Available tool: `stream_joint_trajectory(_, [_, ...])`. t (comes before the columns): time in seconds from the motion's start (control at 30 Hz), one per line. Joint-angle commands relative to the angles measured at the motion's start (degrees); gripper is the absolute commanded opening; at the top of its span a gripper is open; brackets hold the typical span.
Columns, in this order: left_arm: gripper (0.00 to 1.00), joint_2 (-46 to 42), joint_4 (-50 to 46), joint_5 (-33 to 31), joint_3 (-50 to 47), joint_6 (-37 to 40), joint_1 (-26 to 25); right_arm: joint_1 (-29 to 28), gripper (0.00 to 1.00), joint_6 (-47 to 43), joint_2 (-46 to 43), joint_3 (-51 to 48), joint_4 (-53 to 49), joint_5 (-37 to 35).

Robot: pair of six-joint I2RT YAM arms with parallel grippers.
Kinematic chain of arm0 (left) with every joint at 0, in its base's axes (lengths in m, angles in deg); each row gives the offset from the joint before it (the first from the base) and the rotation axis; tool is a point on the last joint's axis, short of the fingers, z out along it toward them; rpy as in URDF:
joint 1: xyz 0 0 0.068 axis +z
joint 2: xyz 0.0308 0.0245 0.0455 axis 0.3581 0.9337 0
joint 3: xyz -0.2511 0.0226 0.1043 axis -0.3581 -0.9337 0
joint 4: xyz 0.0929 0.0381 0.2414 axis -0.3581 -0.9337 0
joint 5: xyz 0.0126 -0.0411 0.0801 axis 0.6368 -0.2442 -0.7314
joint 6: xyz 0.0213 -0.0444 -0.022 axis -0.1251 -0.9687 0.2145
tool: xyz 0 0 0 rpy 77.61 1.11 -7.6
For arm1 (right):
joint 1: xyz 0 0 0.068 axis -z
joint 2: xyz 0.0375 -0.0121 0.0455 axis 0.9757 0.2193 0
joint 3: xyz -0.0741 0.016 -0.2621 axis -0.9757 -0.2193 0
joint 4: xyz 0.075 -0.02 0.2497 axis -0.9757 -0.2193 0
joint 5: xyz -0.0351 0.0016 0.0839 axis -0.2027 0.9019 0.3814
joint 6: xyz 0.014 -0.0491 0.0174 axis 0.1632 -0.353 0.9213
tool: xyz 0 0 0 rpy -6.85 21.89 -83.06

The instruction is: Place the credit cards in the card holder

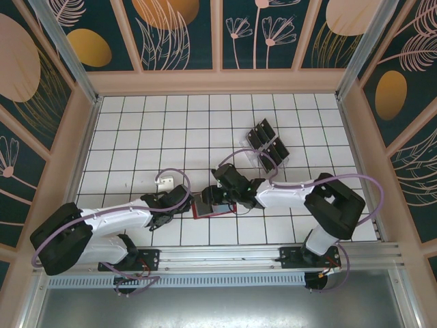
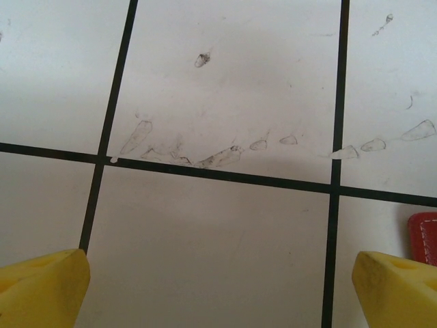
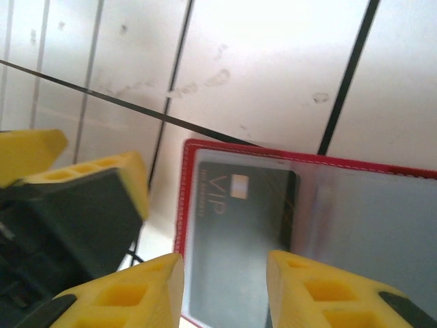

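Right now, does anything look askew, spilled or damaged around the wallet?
Nothing askew: the black card sits straight in the clear pocket of the red wallet. Only grey smudges mark the table by a grid line.

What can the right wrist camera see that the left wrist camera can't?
Right wrist camera's extra: a black VIP card tucked inside the opened red wallet, just beneath the open right hand.
Clearer in the left wrist camera: a row of drop-shaped marks along a black grid line, ahead of the wide-open left hand.
Both: white tiles, black lines, yellow fingers, and some of the red wallet.
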Motion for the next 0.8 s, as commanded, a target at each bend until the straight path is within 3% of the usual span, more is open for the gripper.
stream_joint_trajectory(0.0, [0.99,0.9,0.6,0.9,-0.5,0.3,0.2,-0.6,0.35,0.1,-2.2,-1.2,-1.0,-1.6])
stream_joint_trajectory(0.23, [0.99,2.0,1.8,1.9,-0.5,0.7,0.1,-1.0,0.27,0.8,-0.2,-3.2,1.4,-0.1])
stream_joint_trajectory(0.77, [0.98,4.8,3.8,2.6,-0.7,1.1,0.1,-2.1,0.26,2.2,4.0,-5.3,5.0,2.0])
